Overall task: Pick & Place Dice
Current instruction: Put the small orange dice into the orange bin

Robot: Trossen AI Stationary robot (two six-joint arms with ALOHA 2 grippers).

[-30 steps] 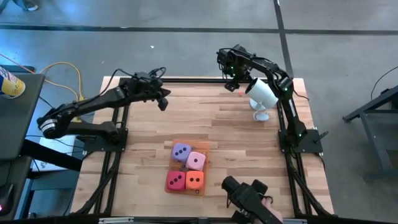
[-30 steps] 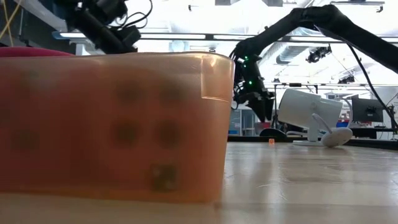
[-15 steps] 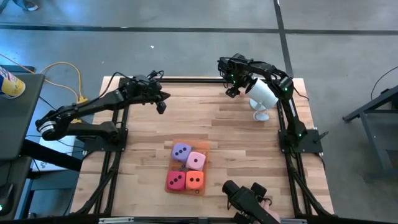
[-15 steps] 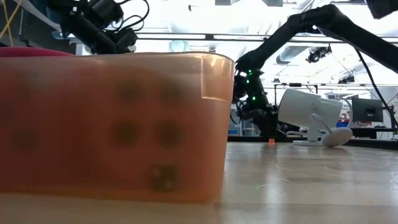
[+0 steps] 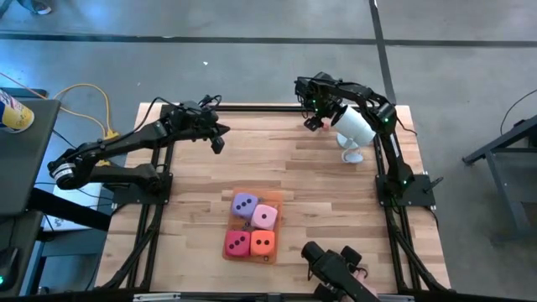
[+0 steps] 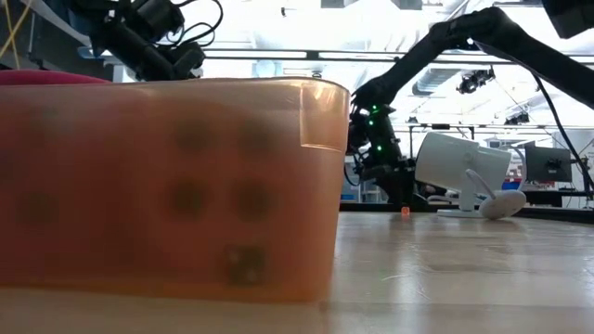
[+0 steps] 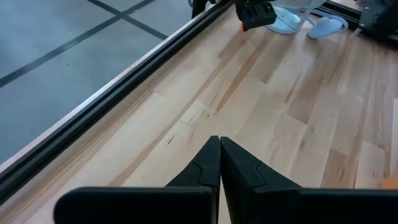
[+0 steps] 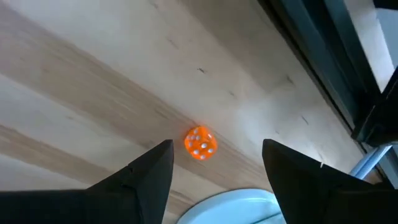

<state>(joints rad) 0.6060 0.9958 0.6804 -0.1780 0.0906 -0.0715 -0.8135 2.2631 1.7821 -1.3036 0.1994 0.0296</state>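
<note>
High view shows you the four soft dice, purple (image 5: 244,204), pink (image 5: 265,216), red (image 5: 237,244) and orange (image 5: 263,243), packed together in the orange bin (image 5: 273,199) at the near middle of the worktop (image 5: 294,168), well apart from the white camera (image 5: 353,127) at its far right. Your right hand (image 5: 312,122) hangs just beside that camera, fingers spread over a tiny orange die (image 8: 200,143) lying on the wood. Your left hand (image 5: 220,139) waits far left of the camera, fingers pressed together on nothing.
</note>
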